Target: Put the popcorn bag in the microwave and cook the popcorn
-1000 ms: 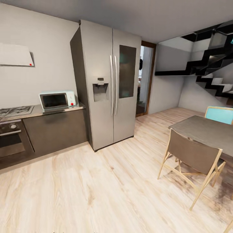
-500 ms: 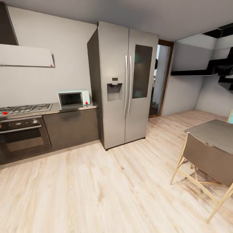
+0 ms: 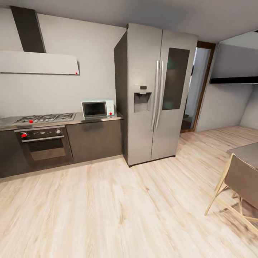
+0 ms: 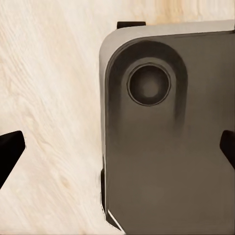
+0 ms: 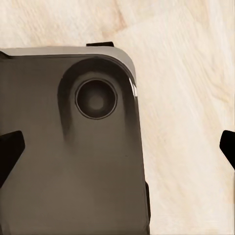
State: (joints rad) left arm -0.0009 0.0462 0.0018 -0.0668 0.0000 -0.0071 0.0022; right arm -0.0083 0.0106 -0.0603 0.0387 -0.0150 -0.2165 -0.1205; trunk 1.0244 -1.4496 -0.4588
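Clearly the robot is some way off from the work, looking across a wide stretch of pale wood floor [image 3: 118, 211] in the head view. The microwave [image 3: 98, 108] sits left of centre in the frame, on the grey bench [image 3: 95, 119] and just beside the tall steel fridge [image 3: 156, 95]. Its dark door looks shut. Further left along the same run are the gas hob [image 3: 44, 118], the dark oven [image 3: 44, 145] beneath it and the white hood [image 3: 38, 62] at the upper left. A chair [image 3: 238, 184] and the corner of a dining table [image 3: 247, 152] sit at the lower right edge, and a doorway [image 3: 198, 91] opens right of the fridge. No popcorn bag can be made out on the bench from here; it may be too small at this range or further along.

From the left wrist, the camera looks down at a dark rounded part of the robot's base [image 4: 169, 147] over the floor. Black fingertips [image 4: 10, 152] show at the two side edges of the frame, so the left jaws stand wide open and hold nothing.

From the right wrist, much the same: the dark base [image 5: 73, 147] over floorboards, a black fingertip [image 5: 10, 149] at each side edge, jaws spread and empty.

By my reading, nothing of the task is done yet. Approaching the bench, finding and lifting the bag, loading the microwave and heating all remain.
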